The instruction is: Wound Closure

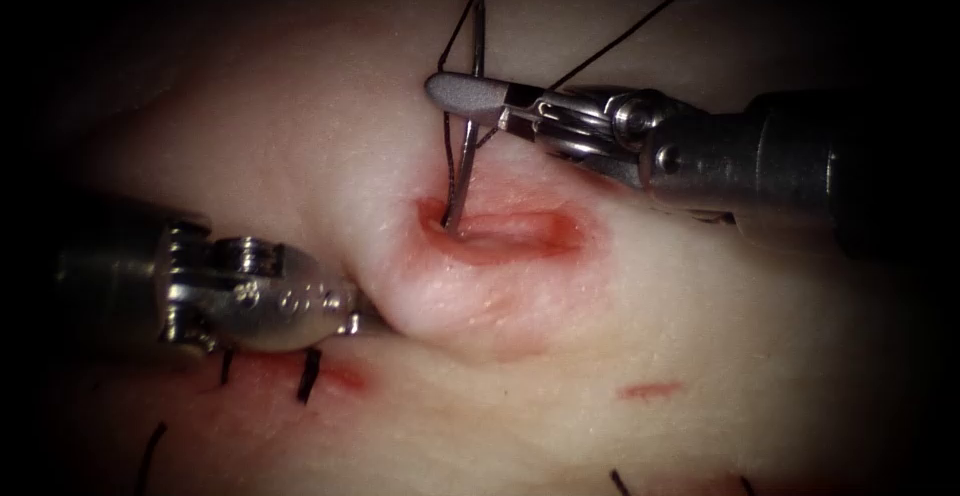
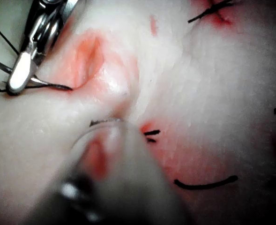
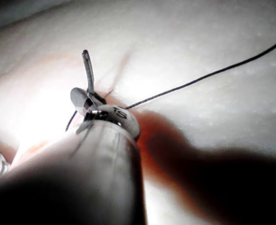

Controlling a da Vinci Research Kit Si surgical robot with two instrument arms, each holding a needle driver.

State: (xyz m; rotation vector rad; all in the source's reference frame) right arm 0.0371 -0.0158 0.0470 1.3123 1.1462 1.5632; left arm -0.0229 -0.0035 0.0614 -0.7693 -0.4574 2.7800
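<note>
Left tool (image 1: pixel 345 311): you are pressing it into the tissue (image 1: pixel 700 336) left of the cut (image 1: pixel 505 234); its grip cannot be told. Needle (image 1: pixel 462 171): its tip is entering the cut's left end. Right tool (image 1: pixel 450 91): you are clenching the needle mid-curve, thread (image 1: pixel 640 21) trailing right.

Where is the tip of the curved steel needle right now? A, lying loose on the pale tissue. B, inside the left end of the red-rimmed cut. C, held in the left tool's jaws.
B: the right tool grips the curved steel needle mid-curve, its tip entering the red-rimmed cut.
</note>
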